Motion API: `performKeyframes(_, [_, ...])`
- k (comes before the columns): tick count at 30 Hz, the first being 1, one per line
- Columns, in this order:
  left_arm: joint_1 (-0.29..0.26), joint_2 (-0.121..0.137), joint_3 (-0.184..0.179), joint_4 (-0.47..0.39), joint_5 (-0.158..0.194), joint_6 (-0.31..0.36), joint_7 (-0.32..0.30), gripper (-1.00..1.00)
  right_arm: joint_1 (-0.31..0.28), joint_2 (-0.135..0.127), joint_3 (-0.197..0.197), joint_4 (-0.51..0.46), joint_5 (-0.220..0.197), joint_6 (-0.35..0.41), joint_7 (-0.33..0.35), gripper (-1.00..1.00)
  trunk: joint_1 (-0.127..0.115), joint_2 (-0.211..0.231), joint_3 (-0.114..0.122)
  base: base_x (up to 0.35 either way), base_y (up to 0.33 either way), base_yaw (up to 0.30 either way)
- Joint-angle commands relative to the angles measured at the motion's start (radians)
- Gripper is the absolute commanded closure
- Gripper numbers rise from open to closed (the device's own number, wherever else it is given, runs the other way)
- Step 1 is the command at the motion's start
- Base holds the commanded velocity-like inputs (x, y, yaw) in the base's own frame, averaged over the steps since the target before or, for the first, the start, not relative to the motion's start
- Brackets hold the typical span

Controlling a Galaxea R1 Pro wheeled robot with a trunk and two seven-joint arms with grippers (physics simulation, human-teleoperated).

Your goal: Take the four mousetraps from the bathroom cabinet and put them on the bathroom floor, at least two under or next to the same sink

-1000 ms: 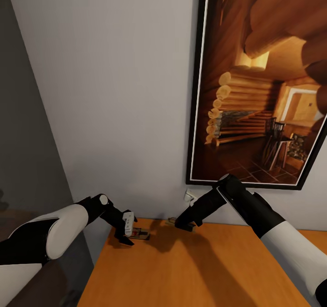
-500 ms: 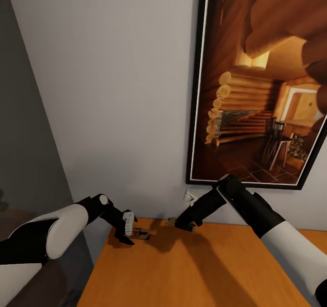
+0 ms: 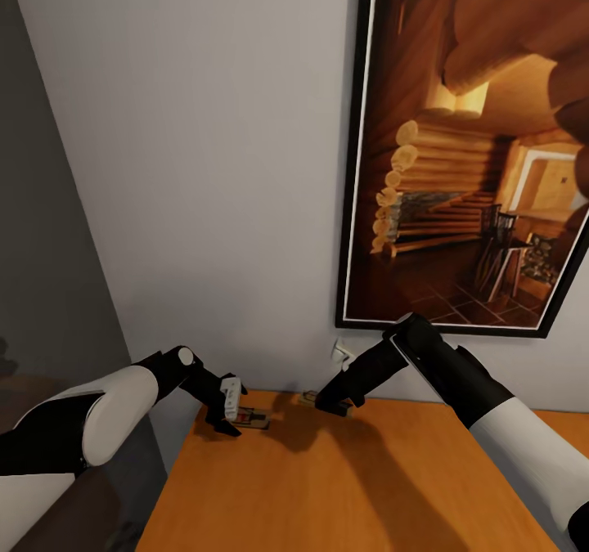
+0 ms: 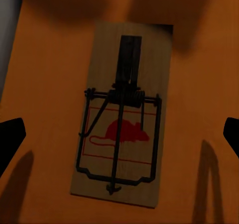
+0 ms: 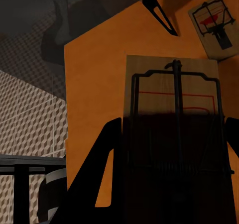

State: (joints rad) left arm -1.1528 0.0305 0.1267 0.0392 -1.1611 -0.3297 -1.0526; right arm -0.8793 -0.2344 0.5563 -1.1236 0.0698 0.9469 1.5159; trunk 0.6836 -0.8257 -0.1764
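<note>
Each small flat wooden mousetrap [image 4: 122, 115] looks light, stiff and thin, probably best pinched across its long edges. Printed with a red mouse under dark wire, it lies on the orange-brown wooden cabinet [image 3: 343, 486] at 11 o'clock, between the left gripper's [image 3: 231, 417] widely spread fingers. The right gripper [image 3: 334, 406] straddles a second mousetrap [image 5: 172, 114] at 12; its grip I cannot tell.

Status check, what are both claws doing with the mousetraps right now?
Left claw open, straddling a mousetrap flat on the cabinet top. Right claw at a second mousetrap, grip unclear. Nothing in the way.
</note>
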Motion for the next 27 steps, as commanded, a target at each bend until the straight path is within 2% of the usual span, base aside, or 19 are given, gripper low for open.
performKeyframes(1, [-0.002,0.000,0.008,0.002,-0.009,-0.005,0.000,-1.00,-0.001,0.000,0.001,-0.001,0.007,0.013,0.010,1.00,0.000,-0.001,-0.002,0.000,0.000,0.000])
performKeyframes(19, [-0.002,-0.004,0.007,0.002,-0.009,-0.005,0.000,-1.00,-0.001,0.000,0.001,-0.001,0.007,0.013,0.010,1.00,0.000,-0.001,-0.002,0.000,0.000,0.000])
performKeyframes(27, [-0.002,-0.005,0.007,0.002,-0.009,-0.005,0.000,-1.00,-0.001,0.000,0.001,-0.001,0.007,0.013,0.010,1.00,0.031,-0.057,-0.027,0.000,0.000,0.000])
